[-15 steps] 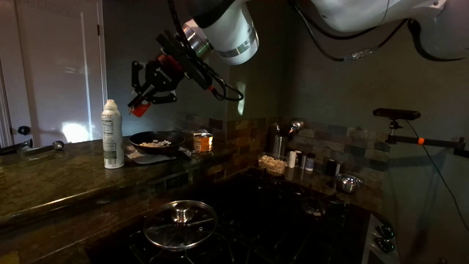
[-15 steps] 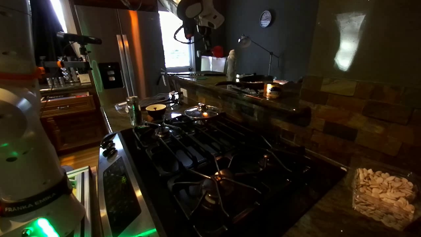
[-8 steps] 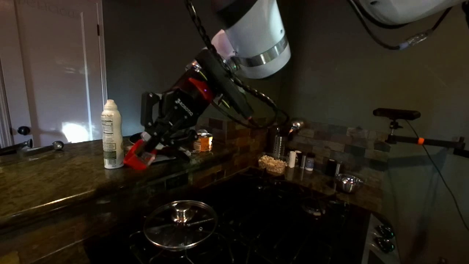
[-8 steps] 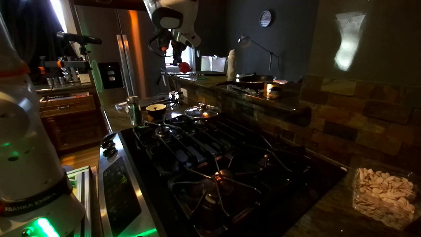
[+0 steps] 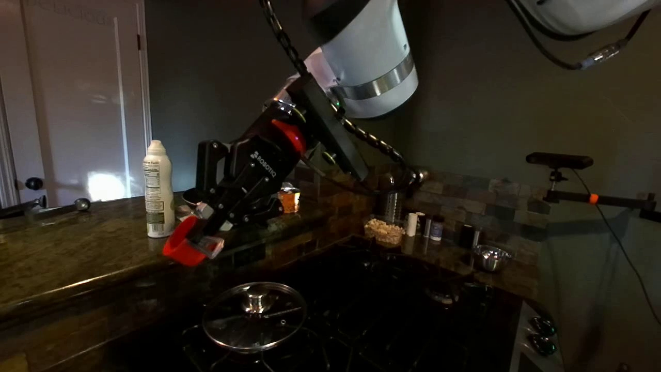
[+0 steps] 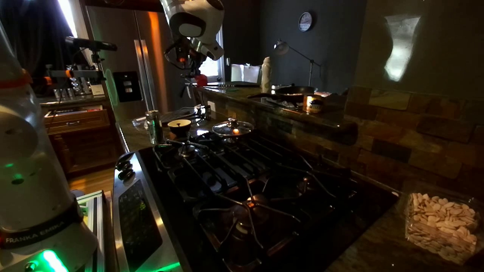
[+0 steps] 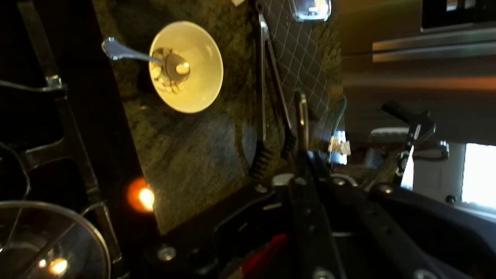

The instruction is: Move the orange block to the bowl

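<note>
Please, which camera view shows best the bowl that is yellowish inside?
The wrist view, because it looks down into the bowl, showing its inside and a handle across the rim. In an exterior view, the bowl is small, seen at a slant. It appears nowhere else.

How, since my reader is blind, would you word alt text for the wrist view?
A pale-lined bowl sits upper left on a mottled counter, a metal utensil's handle poking past its left rim. The black gripper extends up from the bottom edge, right of centre. Tongs lie right of the bowl, and part of a glass lid shows lower left.
</note>
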